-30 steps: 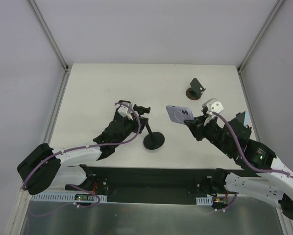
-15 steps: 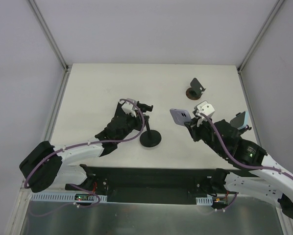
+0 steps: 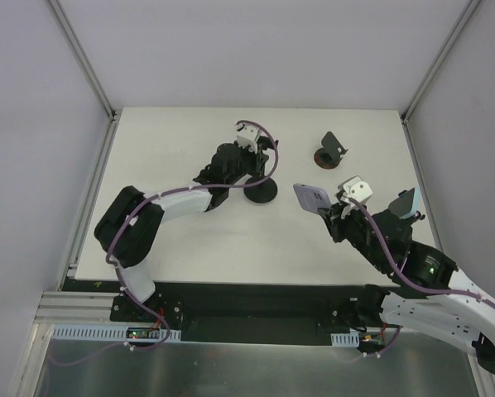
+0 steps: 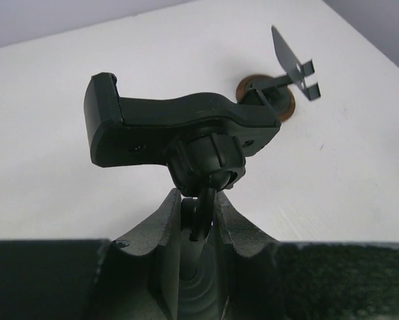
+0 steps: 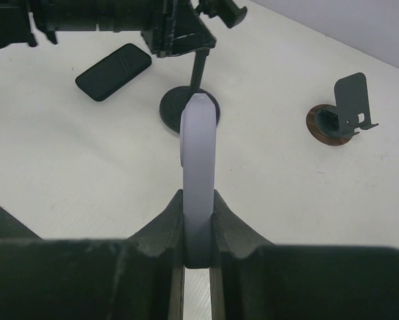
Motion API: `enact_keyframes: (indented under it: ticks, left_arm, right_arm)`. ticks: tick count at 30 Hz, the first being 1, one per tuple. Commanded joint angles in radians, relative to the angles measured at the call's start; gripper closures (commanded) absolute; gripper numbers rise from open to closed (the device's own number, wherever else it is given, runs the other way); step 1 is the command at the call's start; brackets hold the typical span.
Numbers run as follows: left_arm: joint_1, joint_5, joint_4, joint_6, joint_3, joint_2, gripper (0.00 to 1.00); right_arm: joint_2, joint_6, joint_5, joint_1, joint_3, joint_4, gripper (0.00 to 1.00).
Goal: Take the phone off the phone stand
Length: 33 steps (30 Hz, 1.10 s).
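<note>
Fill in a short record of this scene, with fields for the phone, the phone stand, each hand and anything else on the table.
phone: lilac, off the stand, held in the right hand
phone stand: black, empty, round base, being carried by the left hand
left hand: shut on the phone stand's stem
right hand: shut on the phone, clear of the stand
other: small dark bracket on a brown round base, far right of the table
task state: phone out of stand
</note>
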Motion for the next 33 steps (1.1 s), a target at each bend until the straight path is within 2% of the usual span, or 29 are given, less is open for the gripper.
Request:
enact_keyframes:
  ticks: [1,8,16,19,20,24,25,27,28,31,33]
  left_arm:
    - [0.022,0.158,0.132,0.025,0.225,0.115,1.00]
    - [0.024,0.336,0.146,-0.004,0.581,0.403,1.00]
    - [0.022,0.372,0.039,0.061,0.894,0.632,1.00]
    - [0.024,0.372,-0.001,0.087,0.940,0.666,1.00]
    - [0.024,0.373,-0.007,0.092,0.945,0.668,0.97]
    - [0.024,0.378,-0.010,0.098,0.910,0.642,0.75]
    - [0.024,0.376,-0.003,0.103,0.872,0.611,0.63]
    - [0.025,0.363,0.029,0.107,0.824,0.571,0.49]
    - [0.025,0.358,0.039,0.111,0.771,0.524,0.38]
    - [0.025,0.326,0.075,0.127,0.660,0.418,0.25]
    - [0.025,0.306,0.100,0.137,0.600,0.361,0.21]
  right_arm:
    - [-0.030,-0.027,0.030,-0.002,0.017,0.088,0.99]
    - [-0.028,-0.063,0.028,-0.002,0.016,0.082,0.99]
    - [0.004,-0.093,0.011,-0.002,0.014,0.083,0.99]
    - [0.012,-0.097,0.010,-0.003,0.013,0.088,0.99]
    - [0.018,-0.097,0.010,-0.003,0.014,0.089,0.99]
    - [0.022,-0.092,0.007,-0.002,0.017,0.092,0.99]
    - [0.022,-0.089,0.008,-0.002,0.017,0.092,0.99]
    - [0.022,-0.081,0.008,-0.003,0.019,0.092,0.99]
    - [0.024,-0.078,0.008,-0.002,0.022,0.094,0.99]
    - [0.033,-0.063,-0.001,-0.005,0.031,0.088,0.99]
    - [0.039,-0.043,-0.011,-0.005,0.035,0.077,0.99]
